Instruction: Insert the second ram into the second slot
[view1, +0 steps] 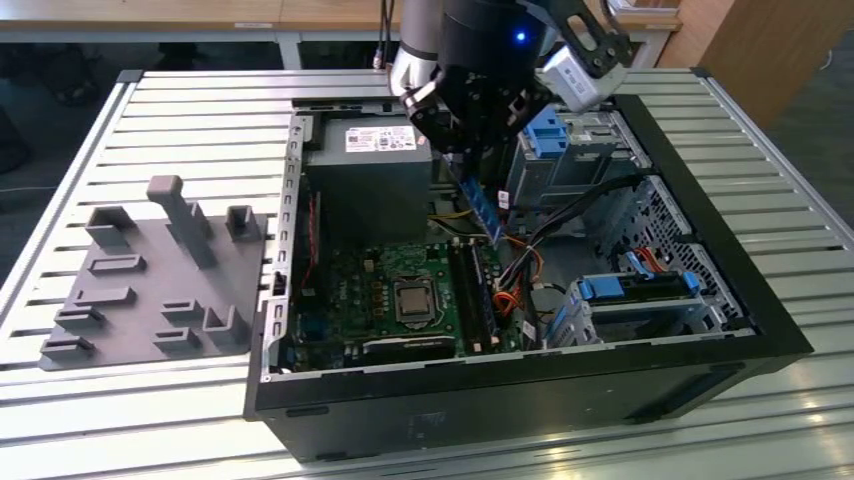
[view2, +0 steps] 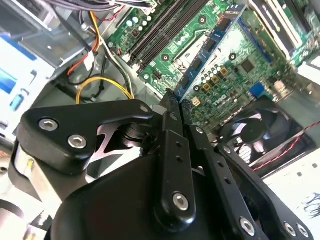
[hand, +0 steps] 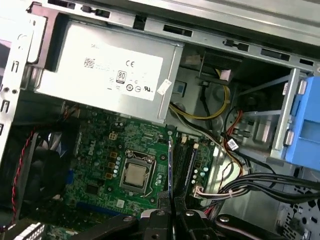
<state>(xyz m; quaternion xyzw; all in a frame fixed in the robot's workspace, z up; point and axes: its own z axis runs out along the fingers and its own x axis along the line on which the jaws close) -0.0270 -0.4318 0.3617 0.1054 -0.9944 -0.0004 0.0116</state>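
My gripper (view1: 470, 168) hangs over the open computer case (view1: 534, 385), shut on the second ram (view1: 483, 212), a thin blue-green stick pointing down toward the motherboard (view1: 374, 290). In the second wrist view the black fingers (view2: 172, 145) clamp one end of the ram (view2: 210, 45), whose chips show along its length. The first wrist view sees the ram (hand: 170, 167) edge-on above the gripper (hand: 171, 212). The ram is held above the board, close beside the long dark memory slots (view1: 467, 290) (hand: 189, 160) (view2: 165, 30), not touching them.
A grey power supply (view1: 374, 170) stands just beside the gripper. The processor socket (view1: 414, 297) and a fan (view2: 260, 130) lie near the slots. Loose cables (view1: 541, 255) and blue drive brackets (view1: 550, 135) (view1: 641, 285) crowd the exterior view's right. A grey fixture plate (view1: 147, 280) sits outside the case.
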